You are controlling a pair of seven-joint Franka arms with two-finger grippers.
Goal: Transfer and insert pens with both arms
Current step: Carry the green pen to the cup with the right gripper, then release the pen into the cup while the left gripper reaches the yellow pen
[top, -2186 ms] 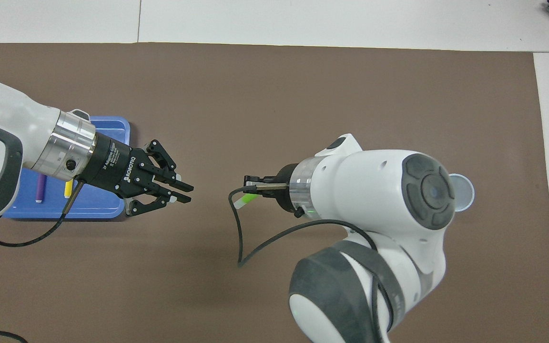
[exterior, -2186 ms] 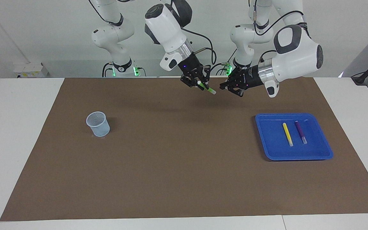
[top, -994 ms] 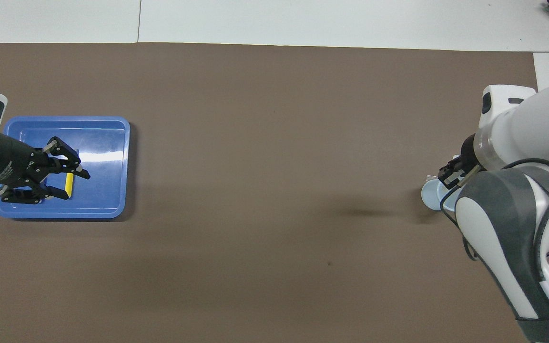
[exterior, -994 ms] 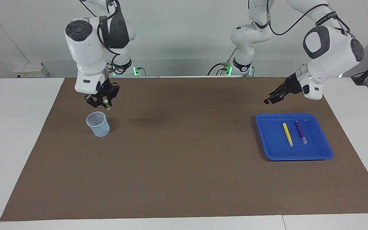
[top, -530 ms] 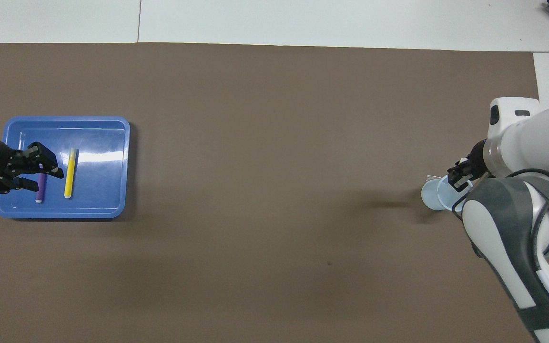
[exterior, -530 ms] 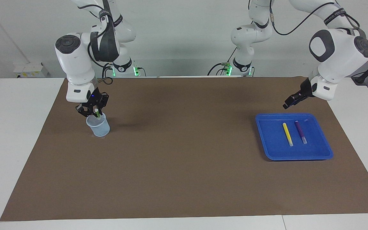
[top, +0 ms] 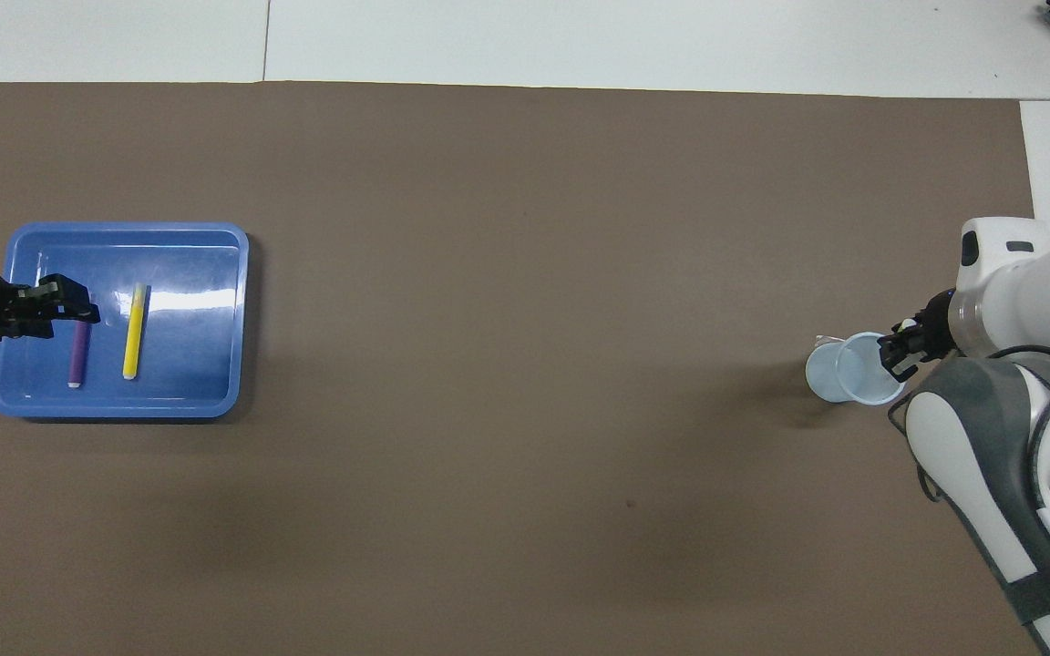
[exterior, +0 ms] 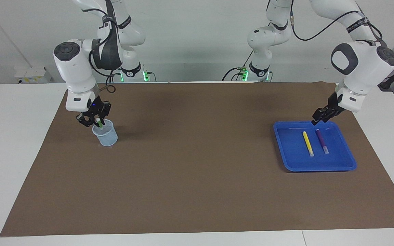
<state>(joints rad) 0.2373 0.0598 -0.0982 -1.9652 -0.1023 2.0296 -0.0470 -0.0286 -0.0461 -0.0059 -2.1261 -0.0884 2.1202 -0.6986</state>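
Note:
My right gripper (exterior: 96, 122) is shut on the green pen (exterior: 99, 122) and holds it tilted at the rim of the pale blue cup (exterior: 106, 136), the pen's lower end at the cup's mouth. In the overhead view this gripper (top: 899, 351) overlaps the cup (top: 853, 374) and hides the pen. The yellow pen (exterior: 307, 143) and the purple pen (exterior: 321, 140) lie side by side in the blue tray (exterior: 337, 164). My left gripper (exterior: 317, 120) hangs open and empty high over the middle of the tray, well above the pens.
A brown mat (exterior: 197, 171) covers the table, with white table surface around it. The green-lit white bases of my two arms stand at the robots' edge. The tray is toward the left arm's end, the cup toward the right arm's end.
The right gripper has carried the green pen from above the mat's middle down to the cup's rim. The left gripper has swung over the tray and dropped toward the purple pen.

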